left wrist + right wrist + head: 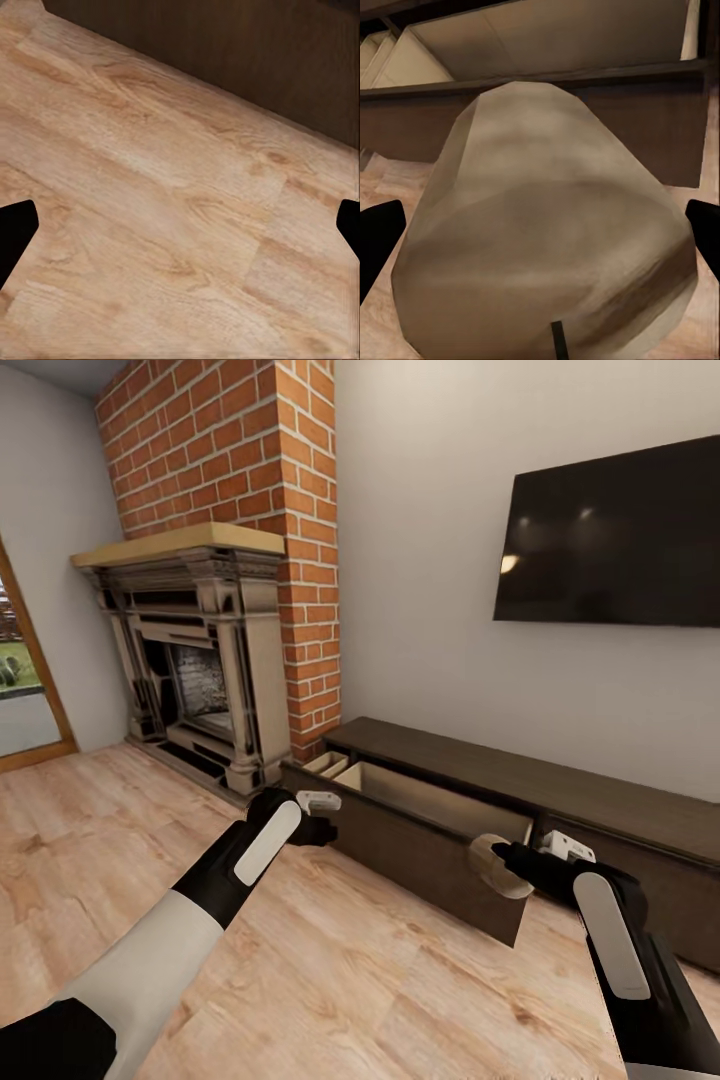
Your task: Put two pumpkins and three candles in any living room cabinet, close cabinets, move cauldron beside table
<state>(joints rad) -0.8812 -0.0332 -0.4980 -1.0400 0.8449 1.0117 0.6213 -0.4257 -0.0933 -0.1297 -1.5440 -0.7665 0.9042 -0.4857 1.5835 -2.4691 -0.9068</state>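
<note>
Jaws of the right gripper (505, 863) pinch one candle (492, 865), a tan stubby cylinder whose long axis runs out from the fingers toward the cabinet (560, 780), just in front of the one open drawer (430, 830). The left gripper (322, 818) hangs spread over wooden floor (150, 210), beside the drawer's end.

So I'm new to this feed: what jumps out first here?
The red brick chimney with its fireplace dominates the left corner, and a black TV hangs on the wall at right. Below it, the cabinet has a drawer pulled open, and the right tool holds a candle in front of it.
</note>
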